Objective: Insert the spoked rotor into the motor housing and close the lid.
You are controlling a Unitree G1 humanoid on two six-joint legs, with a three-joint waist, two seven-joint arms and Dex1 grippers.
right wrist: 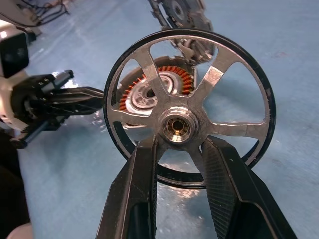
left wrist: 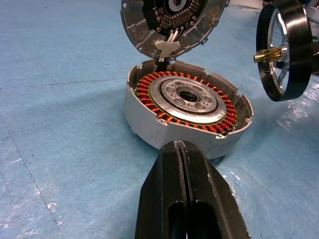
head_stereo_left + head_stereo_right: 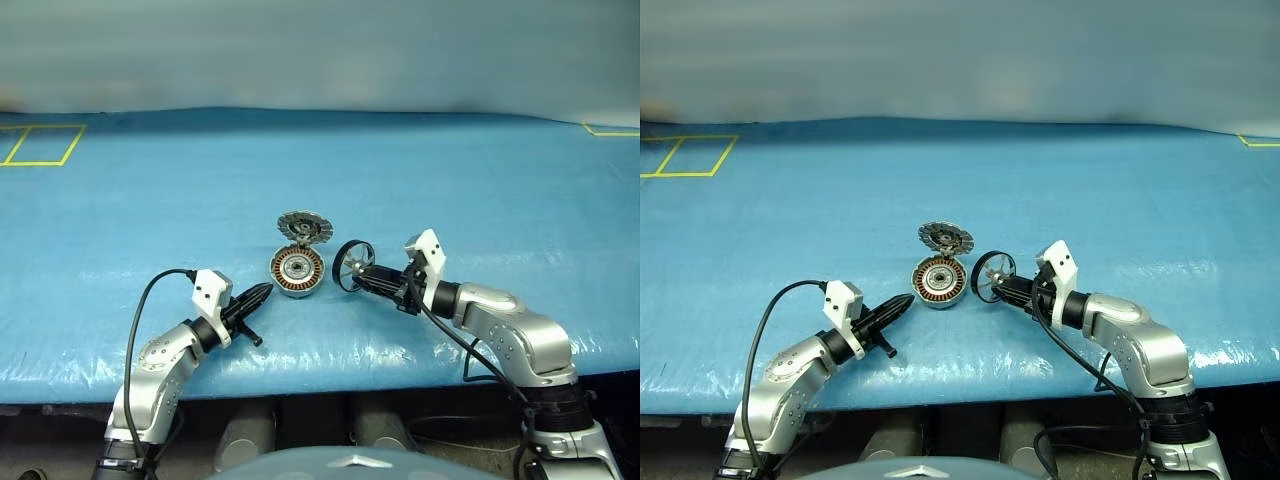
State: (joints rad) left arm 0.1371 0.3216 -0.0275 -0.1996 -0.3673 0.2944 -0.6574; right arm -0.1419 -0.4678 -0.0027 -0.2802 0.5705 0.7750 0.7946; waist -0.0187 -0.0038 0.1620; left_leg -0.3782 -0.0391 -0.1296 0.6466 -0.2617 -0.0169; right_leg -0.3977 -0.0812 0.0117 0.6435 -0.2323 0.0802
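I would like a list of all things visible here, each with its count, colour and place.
housing: 1, grey with copper windings, on the sheet, centre, lid open
lid: 1, grey, dark inner face, standing up at the housing's far edge
rotor: 1, silver spokes with dark rim, in the right claw, right of the housing
sheet: 1, blue, covering the table
yellow tape: 2 marks, far corners
left claw: black, shut, empty, near the housing
right claw: black, shut on the rotor
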